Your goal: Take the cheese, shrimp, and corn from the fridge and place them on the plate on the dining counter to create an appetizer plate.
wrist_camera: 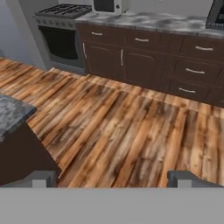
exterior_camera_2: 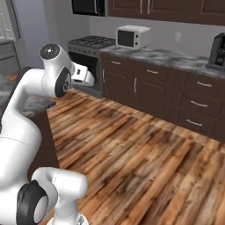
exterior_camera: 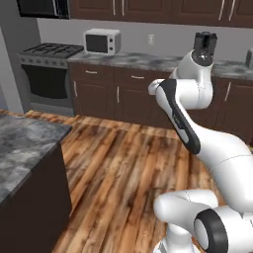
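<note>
At the bottom edge of the hand view, the pincer (wrist_camera: 112, 178) shows its two grey tips set wide apart with nothing between them: open and empty. Beyond the tips lies bare wood floor (wrist_camera: 127, 118). The dark corner of the marbled dining worktop (wrist_camera: 11, 114) juts in at left of frame, close below the hand; that edge is the nearest hazard. Across the floor, along the top of frame, stand the drawer-fronted worktop (wrist_camera: 148, 21), the stove (wrist_camera: 59, 13) at upper left and the microwave (exterior_camera: 102, 41).

Judgement: the task is at the travel stage, no food yet fetched. The fridge shows only in part, at the upper left edge of the right base view; none of these views gives a clear sight of the cheese, shrimp, corn or plate. The next move calls for driving and turning the base to bring the fridge into full view. Open floor gives ample room centre and right; clearance is tight only beside the dining worktop.
</note>
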Controlling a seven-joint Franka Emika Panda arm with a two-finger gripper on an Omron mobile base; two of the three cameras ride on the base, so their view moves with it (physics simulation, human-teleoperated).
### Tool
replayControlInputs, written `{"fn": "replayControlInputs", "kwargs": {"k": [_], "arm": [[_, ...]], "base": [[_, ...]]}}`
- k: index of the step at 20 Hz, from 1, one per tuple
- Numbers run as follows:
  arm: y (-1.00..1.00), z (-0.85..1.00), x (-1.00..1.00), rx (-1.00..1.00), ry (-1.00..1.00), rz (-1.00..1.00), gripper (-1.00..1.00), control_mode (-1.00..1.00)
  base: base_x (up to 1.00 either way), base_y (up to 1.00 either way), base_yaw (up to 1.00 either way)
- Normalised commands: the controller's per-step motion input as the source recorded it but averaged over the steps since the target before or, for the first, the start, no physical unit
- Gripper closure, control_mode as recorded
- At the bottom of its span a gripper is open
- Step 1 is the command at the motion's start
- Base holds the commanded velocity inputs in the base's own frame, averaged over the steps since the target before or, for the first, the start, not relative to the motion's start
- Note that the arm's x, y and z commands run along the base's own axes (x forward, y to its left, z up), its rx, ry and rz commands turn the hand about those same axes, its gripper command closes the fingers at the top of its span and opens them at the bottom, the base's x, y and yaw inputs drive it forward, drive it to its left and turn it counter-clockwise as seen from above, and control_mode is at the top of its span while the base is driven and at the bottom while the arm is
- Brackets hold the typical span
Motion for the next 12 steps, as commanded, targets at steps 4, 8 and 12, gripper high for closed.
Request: {"fn": "replayControlInputs", "kwargs": {"k": [4, 8, 12], "arm": [[0.00, 0.00, 0.00, 0.00, 0.00, 0.00, -1.00, 1.00], [0.00, 0.00, 0.00, 0.00, 0.00, 0.00, -1.00, 1.00], [0.00, 0.00, 0.00, 0.00, 0.00, 0.00, -1.00, 1.00]], "base": [[1.00, -0.25, 0.39], [1.00, -0.16, 0.45], [1.00, -0.16, 0.45]]}}
